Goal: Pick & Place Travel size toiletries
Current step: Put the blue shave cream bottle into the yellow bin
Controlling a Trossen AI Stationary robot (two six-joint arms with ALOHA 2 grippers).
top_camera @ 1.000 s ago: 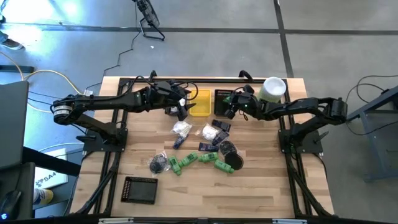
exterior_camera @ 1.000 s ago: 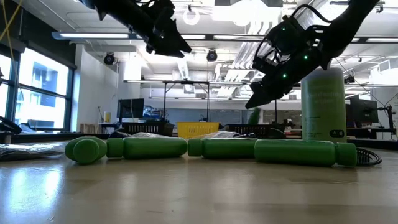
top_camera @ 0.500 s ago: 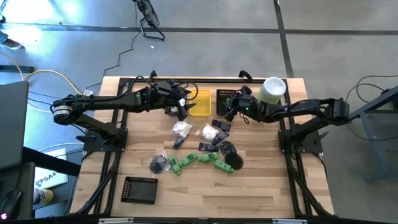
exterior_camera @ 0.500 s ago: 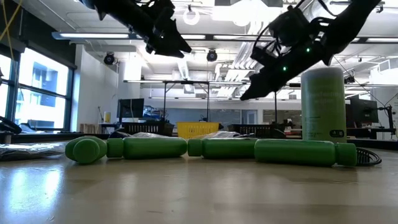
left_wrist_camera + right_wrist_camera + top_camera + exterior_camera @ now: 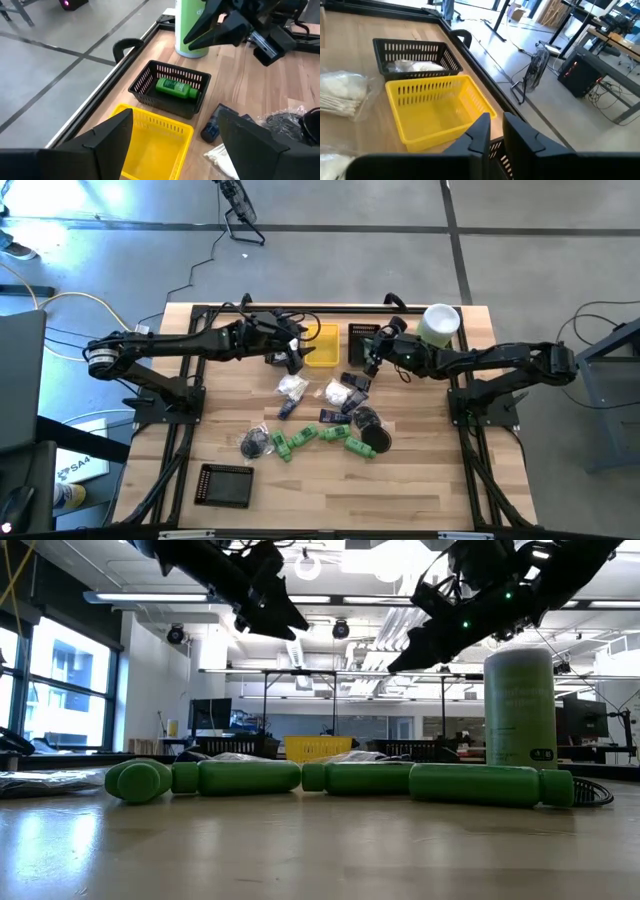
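Note:
The toiletries lie in a loose heap mid-table: green bottles [image 5: 320,440] [image 5: 250,778], white packets [image 5: 292,387], dark tubes [image 5: 333,415] and black round pieces [image 5: 366,420]. One green bottle [image 5: 176,88] lies in the black bin [image 5: 145,82] at the far edge. My left gripper [image 5: 293,355] [image 5: 175,112] hovers open beside the yellow bin [image 5: 322,345]. My right gripper [image 5: 372,360] [image 5: 400,662] [image 5: 496,122] hangs shut and empty above the black bin [image 5: 362,340].
The big pale-green cylinder [image 5: 440,323] [image 5: 520,715] stands at the far right corner. Beyond the yellow bin [image 5: 435,107], a second black bin [image 5: 415,52] holds white packets. A flat black tray [image 5: 225,485] sits near the table's near left corner.
My right gripper has risen from just above the black bin to well clear of it, and its arm has drawn back a little toward the table's right edge.

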